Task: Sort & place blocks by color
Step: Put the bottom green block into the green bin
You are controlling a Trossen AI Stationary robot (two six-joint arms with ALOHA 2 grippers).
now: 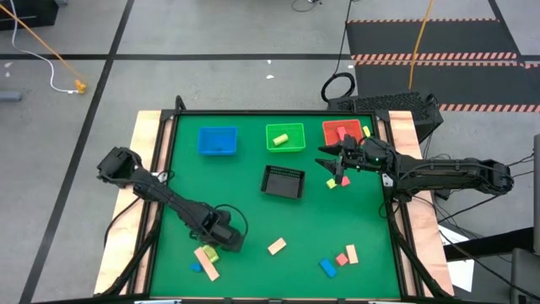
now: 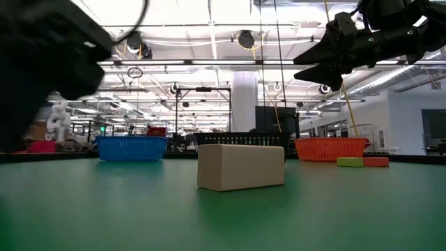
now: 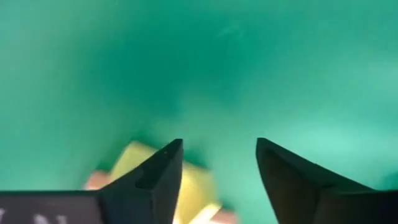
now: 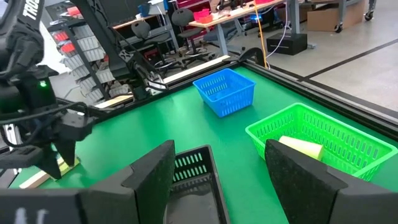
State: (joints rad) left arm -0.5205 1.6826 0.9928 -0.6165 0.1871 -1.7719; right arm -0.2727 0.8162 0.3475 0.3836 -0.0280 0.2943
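Yellow-green block [image 1: 283,137] inside green tray [image 1: 274,143], one red block [image 1: 342,133] inside red tray [image 1: 329,127].

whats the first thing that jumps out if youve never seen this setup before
Most striking is the row of three bright trays at the table's far edge: blue tray, green tray and red tray, with a black mesh tray just in front. The right claw hangs open beside the red tray, while the left claw reaches low and open over a cluster of blocks at the near left corner.
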